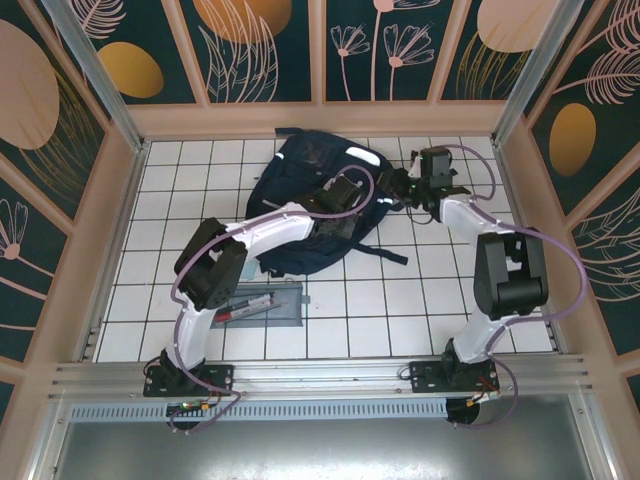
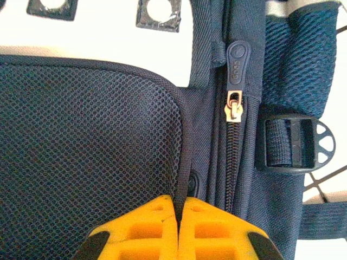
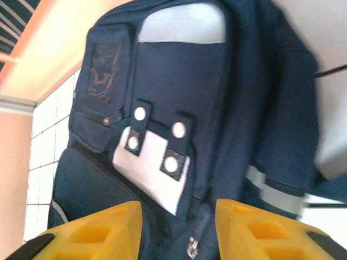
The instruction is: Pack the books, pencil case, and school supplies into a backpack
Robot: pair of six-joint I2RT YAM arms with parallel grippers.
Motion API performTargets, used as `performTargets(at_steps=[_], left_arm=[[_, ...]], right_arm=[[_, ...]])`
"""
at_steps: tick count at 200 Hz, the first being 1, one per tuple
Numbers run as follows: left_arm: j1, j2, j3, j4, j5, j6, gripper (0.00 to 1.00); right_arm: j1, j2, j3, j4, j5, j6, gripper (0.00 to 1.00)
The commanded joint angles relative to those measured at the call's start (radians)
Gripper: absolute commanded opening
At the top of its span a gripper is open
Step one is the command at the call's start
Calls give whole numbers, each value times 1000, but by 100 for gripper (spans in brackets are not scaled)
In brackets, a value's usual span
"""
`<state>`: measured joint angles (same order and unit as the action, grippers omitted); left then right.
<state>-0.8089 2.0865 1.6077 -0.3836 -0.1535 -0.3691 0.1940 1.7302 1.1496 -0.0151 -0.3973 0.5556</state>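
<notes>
- Evidently the step in hand is opening the backpack, which lies at the far middle of the bench. In the left wrist view the zip teeth below the slider look closed.
- The left claw is pressed together on the piped edge of a mesh panel, pinning the fabric.
- The right claw stands apart, holding nothing, just right of the bag.
- Next, I judge, the free claw must catch the zip pull (a small target) and draw it along while the other braces the cloth.
- The pencil case lies unpacked at the near left, close beside the bag.
- The overhead view places the case and both arms. The left wrist view makes out the zip and a buckle, and the right wrist view shows the pale patch on the front.
</notes>
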Motion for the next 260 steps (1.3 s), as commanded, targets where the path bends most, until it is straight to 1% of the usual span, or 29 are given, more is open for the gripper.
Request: performTargets(at_steps=[1,20,47,76,112,125,151,176,190,211,244,260], left_arm=[[-4,-74,-19,59,62,-32,0],[-4,-98,-31,77,69,-40,0],[-3,-107,-29,80,76,-46,0],[-4,-115,-26,87,95,-59,0],[-4,-111,-19,97,100,-70,0],[-4,-108,-16,101,111,-75,0],[-4,-99,7,95,132,-79,0],[-3,-103,11,101,151,-89,0],[-3,-107,7,112,156,-97,0],[-3,-106,4,122,158,-108,0],[-4,-85,13,124,162,-119,0],[-4,-80,15,124,167,-123,0]], right_arm=[[44,61,53,-13,-20,15,37],[71,95,55,-21,-4,22,34],[71,115,33,-18,39,31,32],[73,124,54,-71,80,14,32],[86,93,49,-144,159,-19,33],[86,93,41,-146,149,-22,35],[90,96,33,-123,127,-12,43],[94,112,41,-90,80,16,43],[104,121,47,-85,66,31,42],[112,108,23,-49,50,54,36],[109,23,-49,41,13,79,31],[108,6,-57,43,15,78,30]])
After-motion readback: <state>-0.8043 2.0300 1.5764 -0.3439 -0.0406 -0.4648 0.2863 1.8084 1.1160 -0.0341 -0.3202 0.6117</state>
